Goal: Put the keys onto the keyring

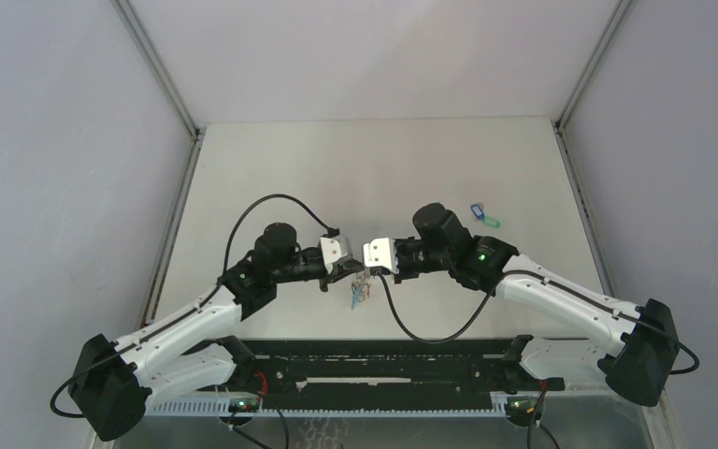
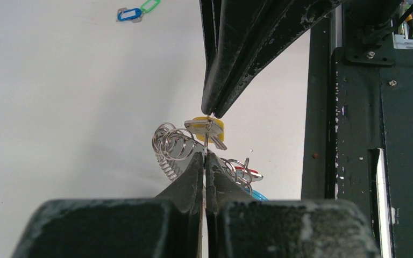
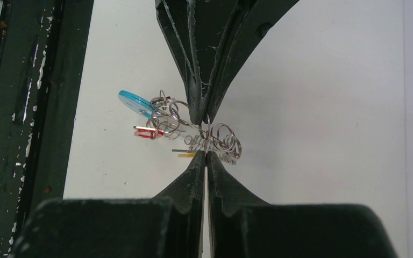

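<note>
centrally, left gripper (image 2: 205, 161), right gripper (image 3: 206, 157), pinching keyring (image 2: 173, 144)

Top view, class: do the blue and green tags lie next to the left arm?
No, the blue and green tags lie on the table beyond the right arm.

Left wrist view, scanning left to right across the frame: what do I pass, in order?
blue key → green key → keyring wire coils → yellow key → red tag → black rail
</note>
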You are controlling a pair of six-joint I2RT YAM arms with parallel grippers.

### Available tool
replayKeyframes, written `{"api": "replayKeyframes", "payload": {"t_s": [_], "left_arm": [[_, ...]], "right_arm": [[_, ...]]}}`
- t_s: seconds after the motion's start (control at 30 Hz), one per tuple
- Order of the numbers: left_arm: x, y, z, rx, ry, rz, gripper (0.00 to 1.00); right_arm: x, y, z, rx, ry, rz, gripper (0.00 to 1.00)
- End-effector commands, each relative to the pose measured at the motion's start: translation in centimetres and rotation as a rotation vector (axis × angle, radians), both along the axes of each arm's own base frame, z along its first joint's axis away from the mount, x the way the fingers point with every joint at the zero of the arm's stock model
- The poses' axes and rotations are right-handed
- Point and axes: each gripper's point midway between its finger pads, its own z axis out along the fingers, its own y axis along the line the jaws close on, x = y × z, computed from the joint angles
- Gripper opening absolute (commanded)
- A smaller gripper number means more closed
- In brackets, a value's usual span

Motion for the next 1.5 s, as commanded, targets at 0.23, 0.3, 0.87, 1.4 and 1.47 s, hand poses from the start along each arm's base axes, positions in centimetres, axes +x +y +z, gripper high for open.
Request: {"api": "replayKeyframes", "payload": {"t_s": [0.23,0.3,0.87,1.4,1.47], "left_arm": [[0.2,-0.4,2.8,-0.051,-0.072,-0.028,0.00],[0.2,-0.4,2.7,-0.048,-0.070,-0.028,0.00],[0.3,-0.4,2.8,-0.047,-0.073,-0.024,0.00],[0.3,-0.3,2.7,-0.046,-0.072,-0.023,0.00],[0.3,-0.3,2.8,-0.047,-0.073,-0.023,0.00]], "right_arm": [[0.7,1.1,2.9,0.080,-0.031,-0.001,0.00],[0.8,1.1,2.9,0.079,-0.031,-0.001,0.00],[0.6,1.1,2.8,0.063,-0.018,0.003,0.00],[0.4,0.5,3.2,0.065,-0.024,-0.007,0.00],[0.3,0.6,3.2,0.066,-0.020,-0.003,0.00]]}}
